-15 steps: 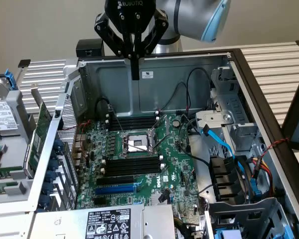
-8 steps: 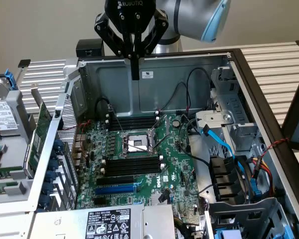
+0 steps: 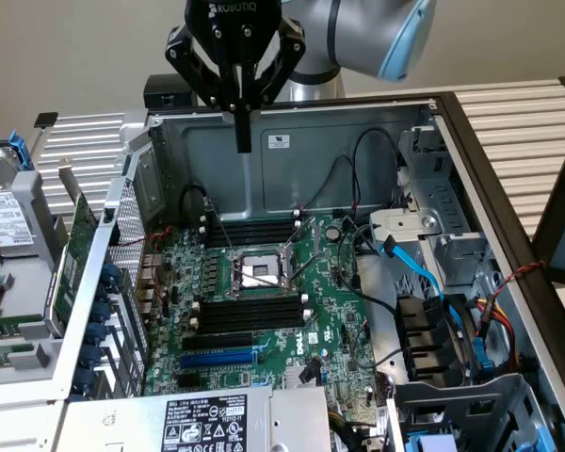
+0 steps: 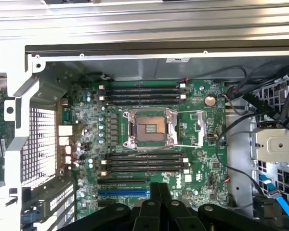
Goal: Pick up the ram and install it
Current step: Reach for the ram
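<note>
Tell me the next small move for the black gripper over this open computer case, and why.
Probably slide the black gripper toward the exterior view's left. Its fingers are shut with nothing between them, high over the grey metal computer case, and the long black memory slots look empty. Narrow green boards lie outside the case there and look like the likeliest pickup.

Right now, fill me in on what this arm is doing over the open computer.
The arm's tool hangs shut above the open computer case, over the motherboard, with nothing visibly held. The black memory slots on either side of the processor socket look empty, so nothing has been installed yet.
</note>
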Tool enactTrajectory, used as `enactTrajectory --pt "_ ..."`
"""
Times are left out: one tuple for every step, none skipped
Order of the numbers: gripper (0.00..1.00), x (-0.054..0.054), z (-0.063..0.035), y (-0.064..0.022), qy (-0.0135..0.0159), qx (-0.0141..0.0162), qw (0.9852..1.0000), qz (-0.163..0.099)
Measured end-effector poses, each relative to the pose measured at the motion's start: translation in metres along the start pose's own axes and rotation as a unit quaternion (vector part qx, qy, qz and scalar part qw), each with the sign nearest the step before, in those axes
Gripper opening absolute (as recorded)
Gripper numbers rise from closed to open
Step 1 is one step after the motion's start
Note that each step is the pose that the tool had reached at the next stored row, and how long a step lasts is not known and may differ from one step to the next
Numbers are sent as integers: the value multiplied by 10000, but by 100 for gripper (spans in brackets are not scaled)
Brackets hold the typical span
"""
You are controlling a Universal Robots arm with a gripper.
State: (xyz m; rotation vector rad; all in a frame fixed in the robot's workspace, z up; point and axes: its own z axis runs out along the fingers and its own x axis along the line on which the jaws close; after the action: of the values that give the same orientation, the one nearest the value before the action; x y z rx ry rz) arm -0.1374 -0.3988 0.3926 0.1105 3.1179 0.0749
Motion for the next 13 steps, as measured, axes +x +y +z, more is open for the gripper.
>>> enactTrajectory --pt "11 46 -1 -3 0 -1 10000 0" --pt "11 90 -2 -7 0 0 10000 -1" --pt "11 136 -3 -10 0 0 10000 0" --pt "11 179 -4 -13 0 0 10000 0" --pt "11 226 -5 -16 0 0 10000 -1" --pt "11 271 -6 -19 0 0 10000 0" --pt "11 316 -7 -22 0 0 10000 0" --pt "11 364 -7 -26 0 0 10000 0" --pt "11 408 -8 -29 0 0 10000 -1" --pt "11 453 -9 -32 0 0 10000 0" --pt "11 499 -10 -35 0 0 10000 0" --pt "11 543 -11 -38 0 0 10000 0" --pt "11 588 -12 -42 0 0 10000 -1"
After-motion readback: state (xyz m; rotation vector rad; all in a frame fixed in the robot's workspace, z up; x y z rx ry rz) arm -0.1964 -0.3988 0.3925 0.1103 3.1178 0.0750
